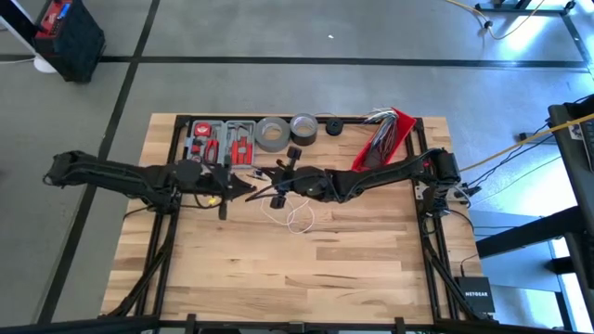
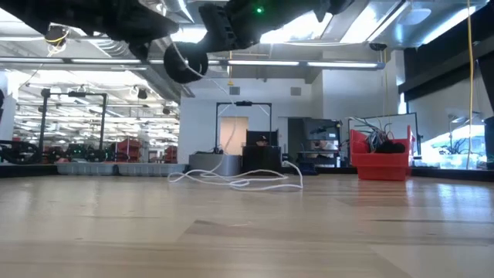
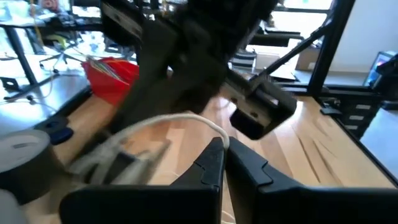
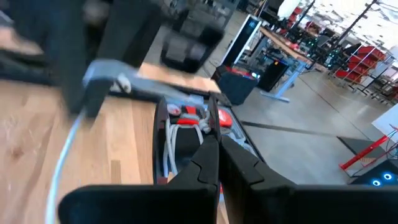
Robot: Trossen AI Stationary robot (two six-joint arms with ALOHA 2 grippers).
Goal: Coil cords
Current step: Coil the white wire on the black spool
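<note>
The thin white cord lies in a loose tangle (image 1: pixel 297 218) on the wooden table's middle, also seen in the low view as a heap of cord (image 2: pixel 235 181). One strand rises from it toward both grippers. My left gripper (image 1: pixel 249 188) hovers above the table left of the tangle, shut on the cord (image 3: pixel 186 118). My right gripper (image 1: pixel 276 178) meets it tip to tip from the right, fingers shut (image 4: pixel 216 149). No cord shows between the right fingers in the right wrist view. My left gripper pinches a strand of the cord (image 3: pixel 219 138) between its two fingertips, which point nearly level toward the table's right. From the tips the strand arcs away slack and drops toward the table. My right gripper: I cannot tell whether it touches the cord.
Along the far edge stand a grey tool tray (image 1: pixel 221 139) with red-handled tools, two grey tape rolls (image 1: pixel 272 134), and a red bin (image 1: pixel 385 139) with wires. The near half of the table (image 1: pixel 297 274) is bare wood.
</note>
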